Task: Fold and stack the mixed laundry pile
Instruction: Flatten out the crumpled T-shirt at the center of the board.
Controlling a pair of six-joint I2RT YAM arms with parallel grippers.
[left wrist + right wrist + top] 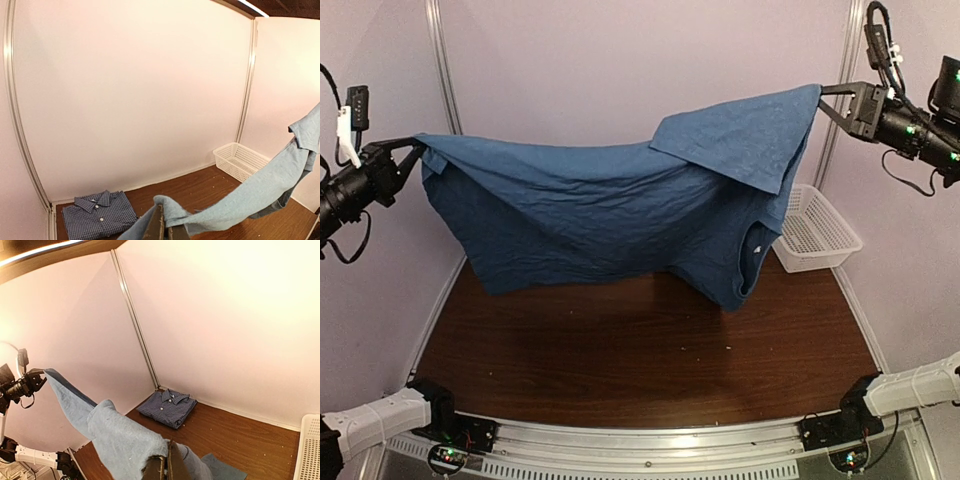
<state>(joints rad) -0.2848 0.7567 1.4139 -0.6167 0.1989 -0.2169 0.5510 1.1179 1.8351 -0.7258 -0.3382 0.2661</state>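
The teal-blue t-shirt (610,215) hangs stretched high above the table between both arms, its lower edge just over the wood. My left gripper (412,146) is shut on its left corner; the pinched cloth also shows in the left wrist view (172,212). My right gripper (823,92) is shut on its right corner, where a flap folds over; the cloth shows in the right wrist view (125,440). The blue-and-white checked shirt (97,214) lies folded, collar up, in the far left corner (167,408); the hanging t-shirt hides it in the top view.
A white lattice basket (815,230) stands at the far right of the brown table (640,350), also in the left wrist view (240,161). Pale walls with metal posts (442,60) close in the table on three sides.
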